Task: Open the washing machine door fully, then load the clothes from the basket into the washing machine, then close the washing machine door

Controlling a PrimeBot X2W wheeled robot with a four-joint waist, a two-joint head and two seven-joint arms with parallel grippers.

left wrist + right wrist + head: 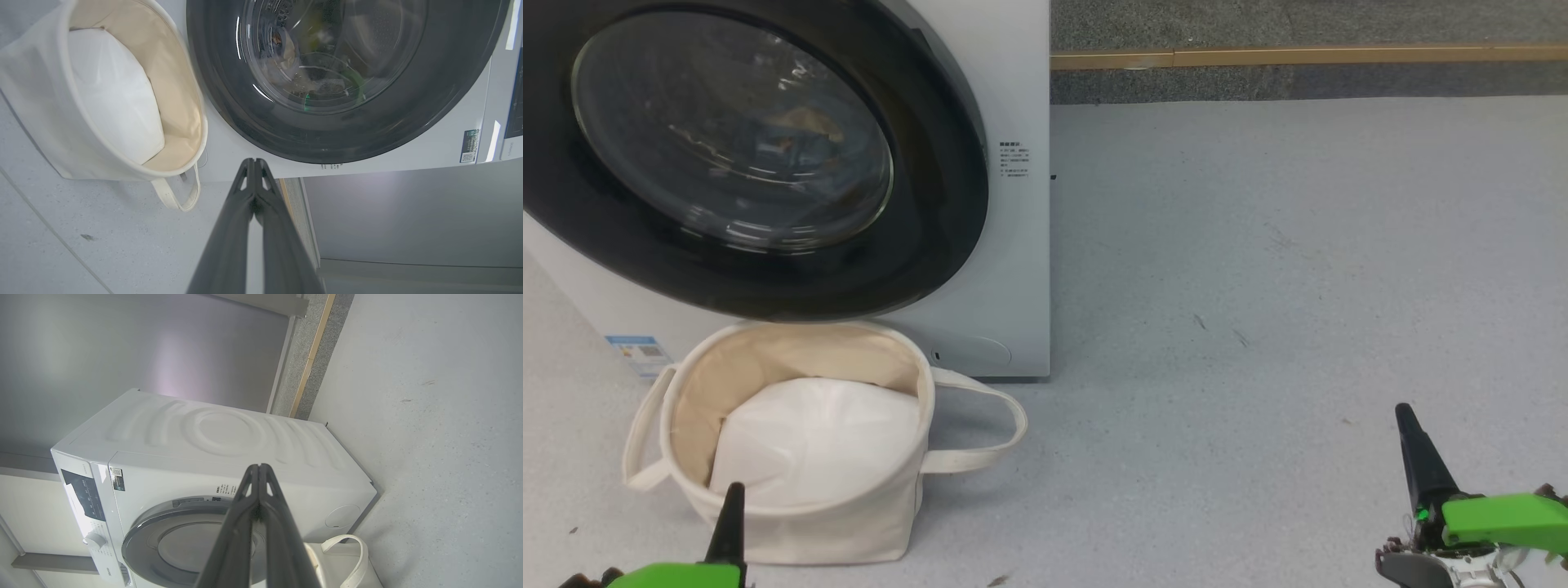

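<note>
Head view: door (735,147) sitting shut, basket (849,523) lower left holding liner (817,441) only. Job seemingly done, so left gripper (734,494), right gripper (1406,416) idling pinched, empty.

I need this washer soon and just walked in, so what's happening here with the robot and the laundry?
Nothing is being handled right now. The left gripper and right gripper are both shut, empty and held back from the washing machine. The washing machine door is closed. The basket sits on the floor just in front of it, with a white liner inside. What looks like the clothes shows dimly behind the door glass, so loading seems done.
</note>
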